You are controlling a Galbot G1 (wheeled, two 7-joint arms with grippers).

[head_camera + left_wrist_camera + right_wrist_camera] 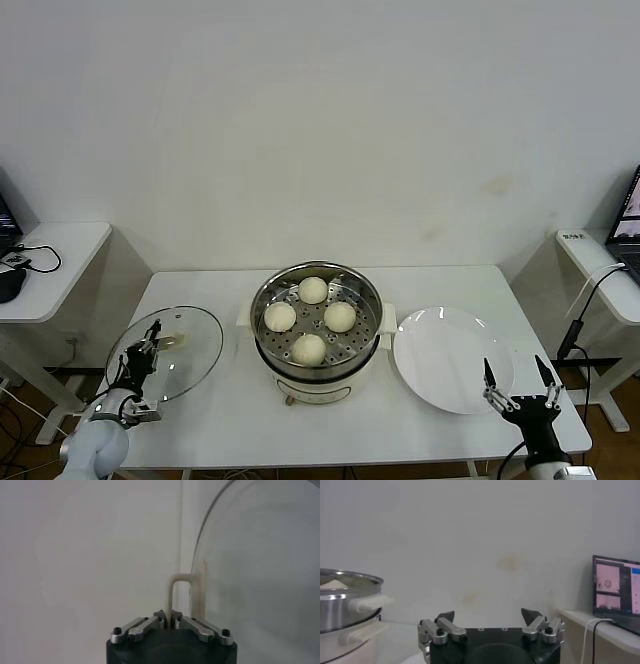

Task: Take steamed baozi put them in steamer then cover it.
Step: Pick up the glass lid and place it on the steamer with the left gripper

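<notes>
Steamed baozi [312, 290]: four, in steamer [368, 300]. Step: covering. Left gripper [168, 621] clenched on cover [195, 350] handle, apparently lifted. Right gripper [518, 383] released, idle. Next: carry cover over, centre on rim.

A: What's getting cut off in the head view?

B: The right gripper [519, 378] is running off the bottom edge at five o'clock; only its two spread fingers and the wrist are showing. The left arm is leaving the frame at seven o'clock.

A: And the lid [168, 352]?

B: In the left wrist view the lid [260, 570] is spilling past the top, right and bottom edges, and the gripper body is hiding the handle's [182, 597] lower end.

A: The steamer [345, 605]?

B: The right wrist view is showing only one side of it, clipped at the edge; the buns inside are mostly hiding behind its rim.
</notes>
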